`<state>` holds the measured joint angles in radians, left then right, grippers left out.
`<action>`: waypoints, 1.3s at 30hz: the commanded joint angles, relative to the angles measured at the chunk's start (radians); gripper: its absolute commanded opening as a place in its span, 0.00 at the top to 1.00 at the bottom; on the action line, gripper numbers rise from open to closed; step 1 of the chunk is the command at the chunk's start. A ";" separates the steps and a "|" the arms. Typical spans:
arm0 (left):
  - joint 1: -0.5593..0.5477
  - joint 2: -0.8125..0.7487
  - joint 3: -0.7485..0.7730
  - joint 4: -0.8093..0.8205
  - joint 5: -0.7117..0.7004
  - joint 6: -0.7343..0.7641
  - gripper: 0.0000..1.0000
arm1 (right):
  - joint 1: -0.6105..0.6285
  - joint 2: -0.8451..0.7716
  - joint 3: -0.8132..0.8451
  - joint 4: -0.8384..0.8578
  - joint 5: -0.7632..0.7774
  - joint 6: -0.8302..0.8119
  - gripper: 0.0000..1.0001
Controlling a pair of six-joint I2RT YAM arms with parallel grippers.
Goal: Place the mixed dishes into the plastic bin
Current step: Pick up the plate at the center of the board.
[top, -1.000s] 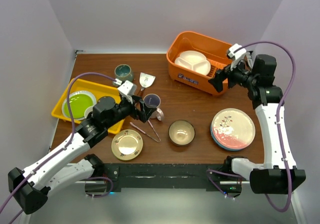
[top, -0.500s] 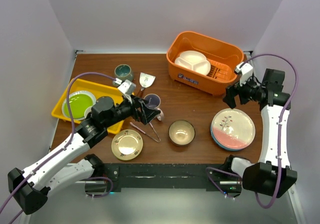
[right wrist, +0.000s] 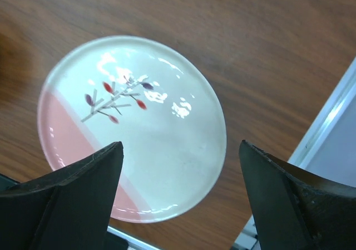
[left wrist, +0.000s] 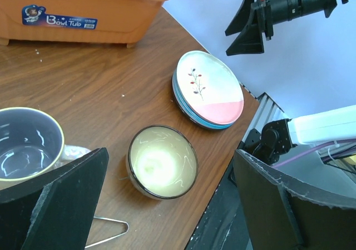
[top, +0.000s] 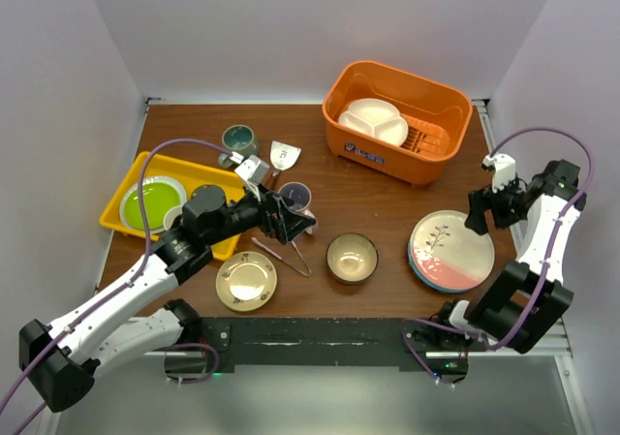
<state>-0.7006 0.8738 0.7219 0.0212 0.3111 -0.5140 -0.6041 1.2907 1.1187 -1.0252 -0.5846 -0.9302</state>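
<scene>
The orange bin (top: 436,106) stands at the back right with a white divided plate (top: 373,120) inside. My right gripper (top: 477,214) is open and empty, hovering over the right side of the pink floral plate stack (top: 446,251), which fills the right wrist view (right wrist: 130,127). My left gripper (top: 294,220) is open and empty, just in front of the lavender mug (top: 295,196). The left wrist view shows that mug (left wrist: 25,150), the bronze bowl (left wrist: 162,162) and the floral plate (left wrist: 208,89). A cream plate (top: 246,280) and a teal mug (top: 238,141) sit on the left.
A yellow tray (top: 199,175) at the left holds a lime-green plate (top: 152,202). A metal spatula (top: 281,156) lies near the teal mug. Thin pink tongs (top: 287,253) lie between the cream plate and the bronze bowl (top: 352,258). The table's right edge is close to my right gripper.
My right arm has swung from beside the bin toward the front right and now hangs over the floral plate. My left gripper has moved slightly right, beside the lavender mug.
</scene>
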 commanded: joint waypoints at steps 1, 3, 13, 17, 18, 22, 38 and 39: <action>0.004 0.004 -0.009 0.054 0.023 -0.015 0.00 | -0.059 0.042 -0.016 0.011 0.051 -0.099 0.16; 0.004 0.007 -0.012 0.054 0.023 -0.015 0.00 | -0.086 0.090 -0.013 0.005 0.054 -0.119 0.18; 0.004 0.010 -0.027 0.056 0.026 -0.018 0.00 | -0.106 0.208 -0.026 0.016 0.078 -0.136 0.28; 0.004 0.014 -0.035 0.060 0.029 -0.021 0.00 | -0.109 0.242 -0.030 0.023 0.094 -0.142 0.29; 0.004 0.016 -0.035 0.060 0.032 -0.021 0.00 | -0.112 0.249 -0.030 0.027 0.097 -0.144 0.29; 0.004 0.021 -0.035 0.063 0.040 -0.021 0.00 | -0.115 0.282 -0.023 0.022 0.100 -0.148 0.36; 0.004 0.027 -0.033 0.080 0.071 -0.027 0.00 | -0.122 0.335 0.010 -0.013 0.088 -0.167 0.76; 0.003 0.028 -0.033 0.082 0.074 -0.027 0.00 | -0.122 0.335 0.010 -0.012 0.088 -0.167 0.80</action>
<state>-0.7006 0.9009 0.6888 0.0444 0.3592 -0.5243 -0.7231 1.6245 1.1049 -1.0157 -0.4877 -1.0737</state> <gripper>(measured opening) 0.997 0.258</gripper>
